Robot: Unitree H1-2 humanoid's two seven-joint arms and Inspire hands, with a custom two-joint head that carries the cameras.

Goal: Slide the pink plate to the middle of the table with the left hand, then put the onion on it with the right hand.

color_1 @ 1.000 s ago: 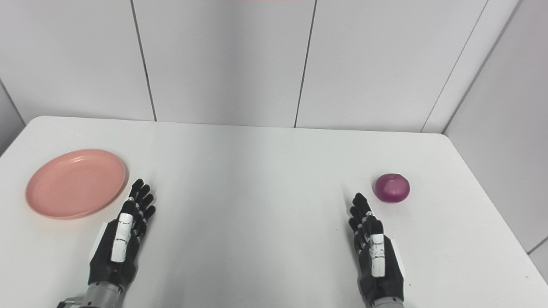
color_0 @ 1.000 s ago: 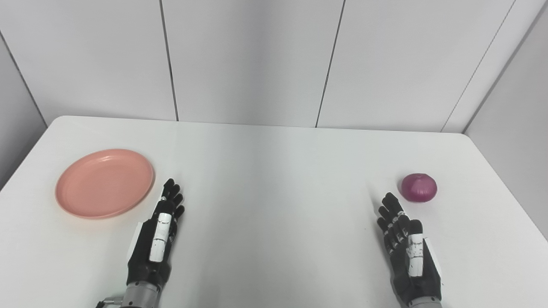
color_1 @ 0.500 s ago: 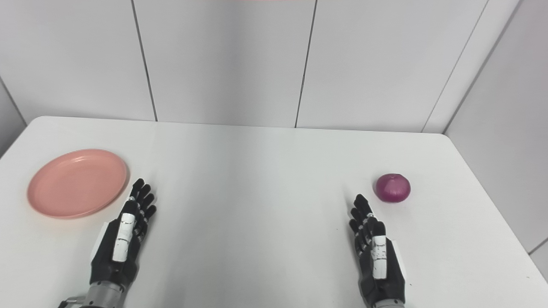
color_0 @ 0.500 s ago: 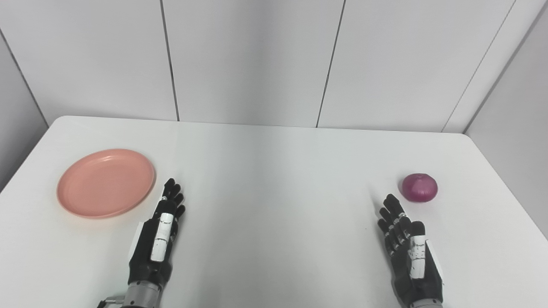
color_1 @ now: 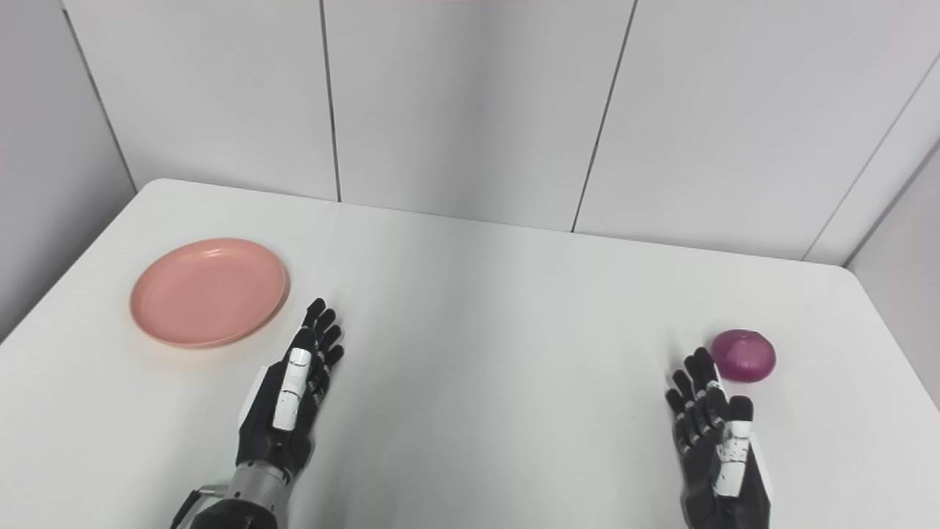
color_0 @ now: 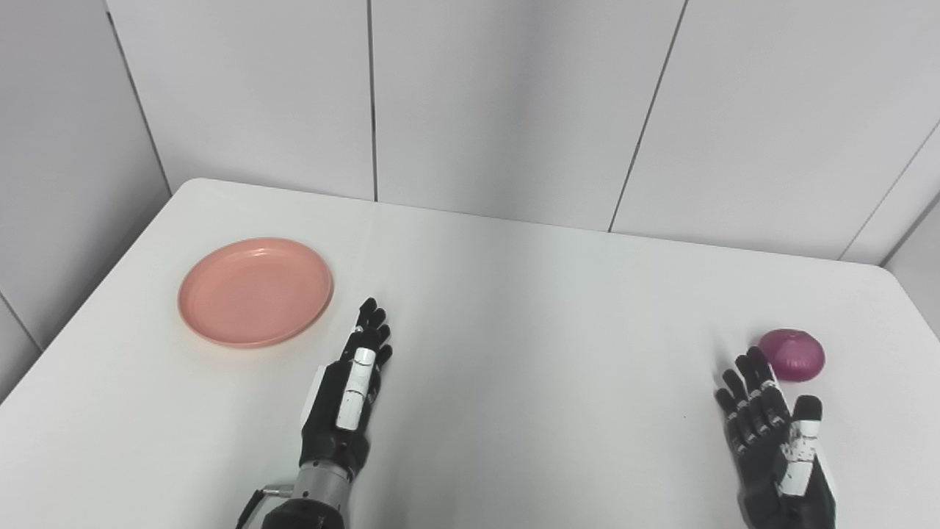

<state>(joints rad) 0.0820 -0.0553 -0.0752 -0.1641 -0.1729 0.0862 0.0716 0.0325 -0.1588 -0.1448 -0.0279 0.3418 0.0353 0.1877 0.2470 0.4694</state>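
Note:
The pink plate [color_0: 255, 291] lies on the left part of the white table [color_0: 529, 294], empty. My left hand [color_0: 349, 397] is open and empty, flat over the table just right of and nearer than the plate, not touching it. The purple onion [color_0: 792, 355] sits at the right side of the table. My right hand [color_0: 775, 448] is open and empty, fingers pointing up toward the onion, just short of it. The scene shows the same in the right eye view: plate [color_1: 209, 292], onion [color_1: 743, 355], left hand [color_1: 290, 397], right hand [color_1: 716, 448].
Grey panelled walls [color_0: 514, 103] rise behind the table's far edge and along its left side. The table's right edge runs close to the onion.
The whole picture has shifted right and tilted, so the camera has turned left. The hands, plate and onion keep about the same places relative to one another.

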